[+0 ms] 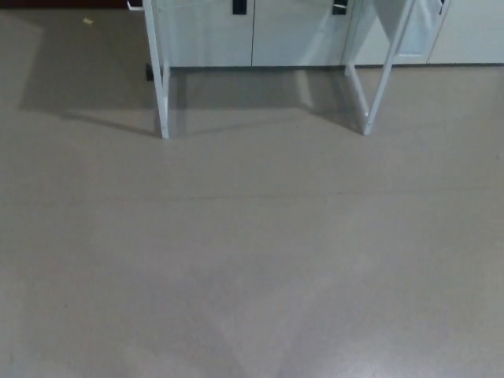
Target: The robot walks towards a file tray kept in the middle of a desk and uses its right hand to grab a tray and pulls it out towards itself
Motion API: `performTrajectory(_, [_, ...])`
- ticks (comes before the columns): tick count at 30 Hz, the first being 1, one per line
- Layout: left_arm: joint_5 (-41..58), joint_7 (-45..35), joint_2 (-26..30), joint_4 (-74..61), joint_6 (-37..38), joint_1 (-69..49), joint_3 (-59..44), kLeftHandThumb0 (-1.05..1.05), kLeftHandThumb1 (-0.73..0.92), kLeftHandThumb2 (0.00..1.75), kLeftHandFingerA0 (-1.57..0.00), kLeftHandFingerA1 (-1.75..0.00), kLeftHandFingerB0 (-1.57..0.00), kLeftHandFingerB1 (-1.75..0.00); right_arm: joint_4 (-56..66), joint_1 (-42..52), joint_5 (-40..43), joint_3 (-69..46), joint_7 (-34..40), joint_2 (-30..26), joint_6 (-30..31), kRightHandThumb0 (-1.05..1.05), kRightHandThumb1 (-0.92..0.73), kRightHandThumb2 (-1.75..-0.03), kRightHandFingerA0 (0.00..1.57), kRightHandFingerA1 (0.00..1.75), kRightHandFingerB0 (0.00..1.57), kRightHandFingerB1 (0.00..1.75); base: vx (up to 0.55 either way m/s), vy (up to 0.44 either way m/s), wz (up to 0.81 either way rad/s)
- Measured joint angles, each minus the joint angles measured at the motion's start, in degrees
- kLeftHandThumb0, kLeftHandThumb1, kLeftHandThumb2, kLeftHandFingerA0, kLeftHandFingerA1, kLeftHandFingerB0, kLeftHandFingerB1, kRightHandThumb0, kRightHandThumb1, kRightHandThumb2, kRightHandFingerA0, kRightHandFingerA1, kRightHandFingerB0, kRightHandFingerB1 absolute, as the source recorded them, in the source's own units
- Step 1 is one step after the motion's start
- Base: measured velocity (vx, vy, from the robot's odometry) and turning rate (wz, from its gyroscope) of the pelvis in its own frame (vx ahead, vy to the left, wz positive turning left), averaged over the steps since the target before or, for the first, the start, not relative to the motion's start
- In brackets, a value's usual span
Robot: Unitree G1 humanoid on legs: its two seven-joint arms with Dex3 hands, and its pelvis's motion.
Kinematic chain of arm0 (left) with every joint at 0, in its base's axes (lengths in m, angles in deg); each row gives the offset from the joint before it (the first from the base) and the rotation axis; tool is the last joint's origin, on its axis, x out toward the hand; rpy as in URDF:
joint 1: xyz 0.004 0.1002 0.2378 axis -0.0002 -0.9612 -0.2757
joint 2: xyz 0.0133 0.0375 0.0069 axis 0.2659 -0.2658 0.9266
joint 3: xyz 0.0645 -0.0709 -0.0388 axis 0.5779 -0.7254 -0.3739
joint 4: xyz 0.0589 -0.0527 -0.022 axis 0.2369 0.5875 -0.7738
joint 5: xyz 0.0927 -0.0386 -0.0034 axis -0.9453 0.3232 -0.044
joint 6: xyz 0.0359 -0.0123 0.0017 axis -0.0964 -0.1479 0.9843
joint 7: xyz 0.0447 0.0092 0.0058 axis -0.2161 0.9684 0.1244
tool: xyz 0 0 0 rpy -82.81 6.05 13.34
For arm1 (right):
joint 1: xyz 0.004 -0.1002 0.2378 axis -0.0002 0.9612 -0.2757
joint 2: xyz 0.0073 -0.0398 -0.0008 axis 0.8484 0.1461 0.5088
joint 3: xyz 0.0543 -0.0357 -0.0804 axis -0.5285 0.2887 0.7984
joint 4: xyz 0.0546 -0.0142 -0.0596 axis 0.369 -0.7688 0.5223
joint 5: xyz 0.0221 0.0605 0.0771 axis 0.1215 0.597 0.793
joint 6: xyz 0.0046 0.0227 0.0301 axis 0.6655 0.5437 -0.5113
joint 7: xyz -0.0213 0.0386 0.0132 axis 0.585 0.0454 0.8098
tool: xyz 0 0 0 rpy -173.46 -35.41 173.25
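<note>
Floor [252, 260] bare and grey, white desk legs [162, 87] beyond.

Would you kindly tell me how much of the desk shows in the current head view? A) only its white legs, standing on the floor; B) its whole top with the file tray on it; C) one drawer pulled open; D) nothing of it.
A: only the white desk legs show, standing on the grey floor in front of pale cabinets; the desk top and the file tray lie beyond the upper edge.
</note>
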State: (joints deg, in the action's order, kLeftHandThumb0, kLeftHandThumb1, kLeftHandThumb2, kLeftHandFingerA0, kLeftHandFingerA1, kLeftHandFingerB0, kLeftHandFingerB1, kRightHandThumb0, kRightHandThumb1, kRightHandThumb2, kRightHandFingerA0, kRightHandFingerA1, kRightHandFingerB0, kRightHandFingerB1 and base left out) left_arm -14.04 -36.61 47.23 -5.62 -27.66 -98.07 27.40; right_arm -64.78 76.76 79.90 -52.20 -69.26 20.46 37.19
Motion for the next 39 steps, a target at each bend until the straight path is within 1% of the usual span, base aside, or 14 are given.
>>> performTrajectory(3, [0.1,0.0,0.0,-0.1,0.1,-0.4,0.2,-0.3,0.47,0.81,-0.27,-0.37,-0.19,-0.4,0.5,0.1,-0.1,0.2,0.2,0.1,0.0,-0.39,-0.41,-0.68,0.55,0.6,0.34,0.48,0.18,-0.081,0.09])
performTrajectory(5, [0.3,0.0,0.0,0.3,0.2,-0.3,0.2,-0.31,0.46,0.78,-0.28,-0.36,-0.2,-0.39,0.4,0.1,-0.1,0.2,0.3,0.1,0.0,-0.32,-0.49,-0.54,0.57,0.51,0.35,0.38,0.2,-0.173,0.18])
performTrajectory(13, [0.7,-0.2,-0.8,-0.2,0.7,0.4,1.1,-0.31,0.49,0.76,-0.25,-0.36,-0.18,-0.35,-0.4,-1.0,0.1,0.1,0.4,-0.7,0.0,-0.38,-0.42,-0.67,0.53,0.57,0.31,0.45,0.35,-0.218,0.24])
performTrajectory(16, [0.7,-0.4,-0.7,-0.2,0.7,-0.6,1.1,-0.34,0.46,0.75,-0.27,-0.36,-0.18,-0.37,0.2,-1.1,0.1,0.5,0.6,-0.7,0.0,-0.29,-0.48,-0.54,0.56,0.48,0.37,0.38,0.28,-0.18,0.02])
performTrajectory(19, [0.7,-0.5,-0.8,-0.2,0.7,-0.8,1.1,-0.34,0.48,0.73,-0.29,-0.35,-0.21,-0.38,0.4,-1.5,0.1,0.8,0.8,-0.7,0.1,-0.39,-0.4,-0.66,0.48,0.53,0.31,0.44,0.27,-0.071,-0.11])
performTrajectory(20, [0.8,-0.5,-0.8,-0.2,0.7,-0.8,1.1,-0.34,0.49,0.73,-0.26,-0.35,-0.19,-0.38,0.6,-1.6,0.1,1.0,0.8,-0.7,0.1,-0.3,-0.48,-0.54,0.53,0.46,0.35,0.37,0.33,0.007,-0.21])
performTrajectory(22, [0.8,-0.6,-0.8,0.1,0.8,-0.6,1.1,-0.36,0.49,0.72,-0.26,-0.35,-0.2,-0.38,0.8,-1.6,0.1,1.2,0.8,-0.7,0.2,-0.31,-0.47,-0.54,0.51,0.46,0.34,0.38,0.38,0.087,-0.21])
performTrajectory(23, [0.8,-0.6,-0.8,0.3,0.8,-0.5,1.1,-0.35,0.49,0.73,-0.26,-0.35,-0.2,-0.38,0.7,-1.7,0.2,1.2,0.7,-0.7,0.2,-0.4,-0.4,-0.66,0.48,0.54,0.31,0.45,0.43,0.084,-0.2])
performTrajectory(24, [0.8,-0.6,-0.7,0.7,0.8,-0.3,1.1,-0.34,0.48,0.74,-0.28,-0.35,-0.2,-0.37,0.3,-2.0,0.3,1.1,0.7,-0.9,0.2,-0.32,-0.49,-0.54,0.55,0.48,0.37,0.38,0.5,0.167,-0.21])
performTrajectory(26, [1.0,-0.6,-0.5,1.0,0.9,0.8,0.9,-0.32,0.48,0.75,-0.26,-0.35,-0.2,-0.38,0.0,-3.3,0.3,1.2,0.7,-0.9,0.2,-0.43,-0.4,-0.69,0.47,0.55,0.3,0.46,0.52,-0.092,-0.42])
performTrajectory(27, [1.2,-0.6,-0.1,1.2,0.9,1.3,0.5,-0.32,0.49,0.76,-0.25,-0.35,-0.19,-0.38,-0.1,-3.6,0.2,1.2,0.7,-0.9,0.1,-0.35,-0.49,-0.54,0.54,0.48,0.33,0.37,0.52,-0.099,-0.03])
performTrajectory(35, [2.0,-0.1,1.3,3.2,1.0,4.2,-1.2,-0.33,0.51,0.76,-0.32,-0.37,-0.19,-0.37,-1.0,-5.5,0.4,-0.1,1.1,-1.7,1.0,-0.31,-0.53,-0.55,0.57,0.48,0.31,0.37,0.3,-0.007,0.07])
performTrajectory(36, [2.0,0.1,1.2,3.2,1.0,4.4,-1.2,-0.35,0.5,0.74,-0.31,-0.36,-0.19,-0.38,-1.0,-5.9,0.3,-0.2,1.2,-1.8,1.1,-0.38,-0.42,-0.68,0.55,0.56,0.28,0.45,0.34,-0.154,0.19])
performTrajectory(39, [2.1,0.6,0.6,3.2,1.0,5.5,-1.2,-0.38,0.47,0.7,-0.3,-0.36,-0.2,-0.37,-1.0,-7.2,0.2,-0.3,1.8,-1.8,1.5,-0.35,-0.44,-0.67,0.54,0.56,0.3,0.44,0.43,-0.242,0.17])
